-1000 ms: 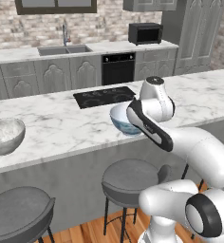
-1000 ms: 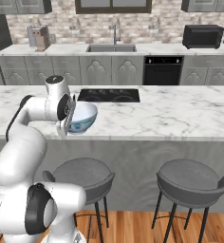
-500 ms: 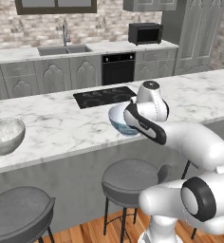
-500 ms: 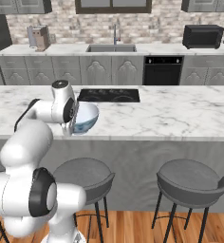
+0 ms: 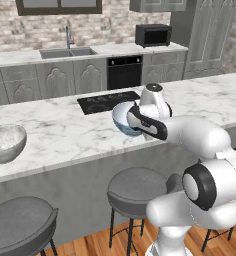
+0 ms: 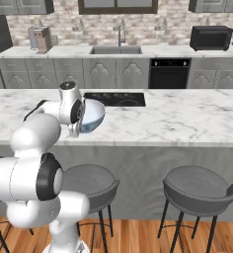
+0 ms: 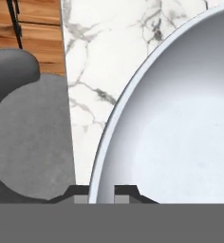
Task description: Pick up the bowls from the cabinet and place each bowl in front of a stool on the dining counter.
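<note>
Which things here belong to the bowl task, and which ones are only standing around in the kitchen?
Belongs to the job:
- patterned bowl, held at its rim by the gripper
- marbled bowl, already on the dining counter
- stool below the held bowl

Just standing around:
- microwave
- sink
- cooktop
- oven

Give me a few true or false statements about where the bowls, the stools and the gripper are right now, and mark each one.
1. The gripper pinches the rim of the painted bowl. True.
2. The marbled stone bowl lies on a stool. False: it sits on the dining counter.
3. The painted bowl is above the counter's front edge, over a stool. True.
4. The painted bowl is full of fruit. False: the hand view shows its inside bare.
5. The microwave stands on the dining counter. False: it stands on the back worktop.
</note>
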